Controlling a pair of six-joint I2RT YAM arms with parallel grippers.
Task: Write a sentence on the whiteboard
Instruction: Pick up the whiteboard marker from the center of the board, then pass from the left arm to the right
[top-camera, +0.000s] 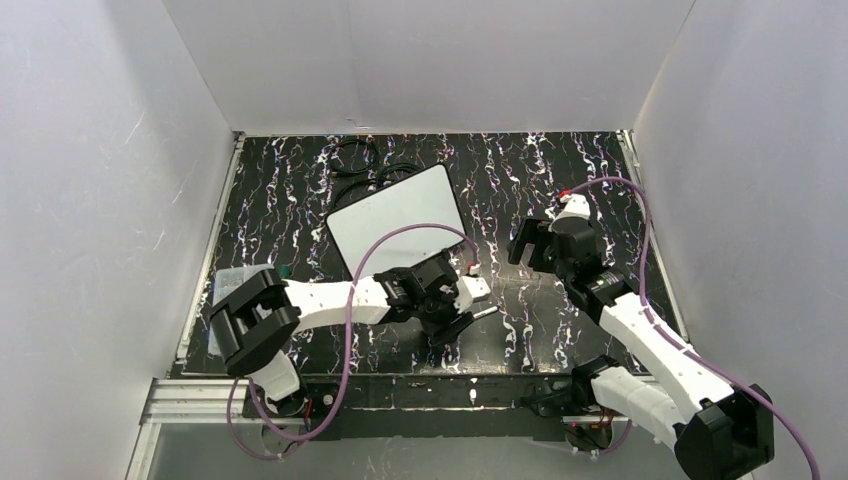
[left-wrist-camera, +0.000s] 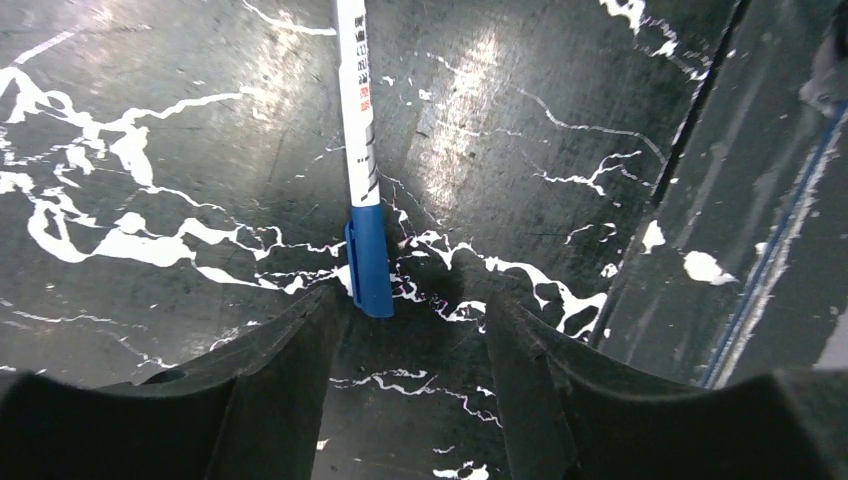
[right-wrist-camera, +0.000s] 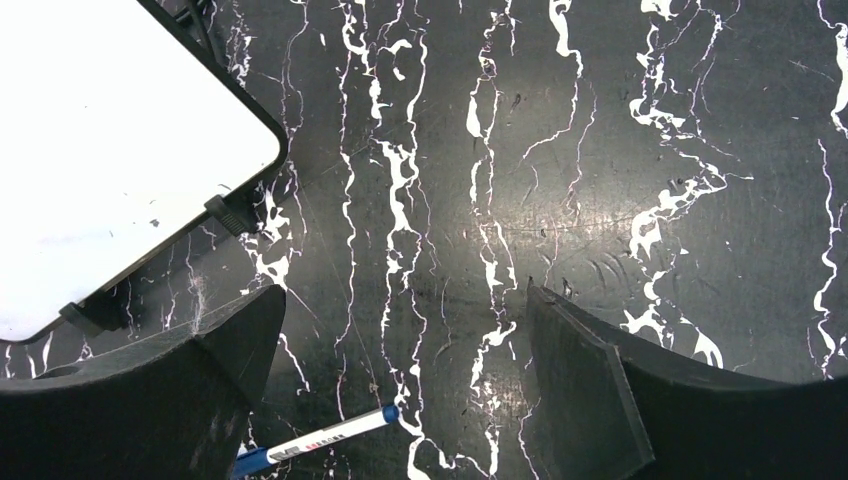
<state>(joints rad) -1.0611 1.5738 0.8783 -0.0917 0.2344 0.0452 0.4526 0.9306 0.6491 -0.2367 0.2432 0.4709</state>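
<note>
surface: black white-veined table (top-camera: 290, 200); room: plain white walls (top-camera: 100, 200); whiteboard (top-camera: 395, 225): flat, askew

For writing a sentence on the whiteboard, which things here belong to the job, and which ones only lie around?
Belong to the job: whiteboard, blank so far; blue-capped marker, between the fingers of the left hand.
Just lying about: black cables behind the board; a pale item far left, too unclear to name.
</note>
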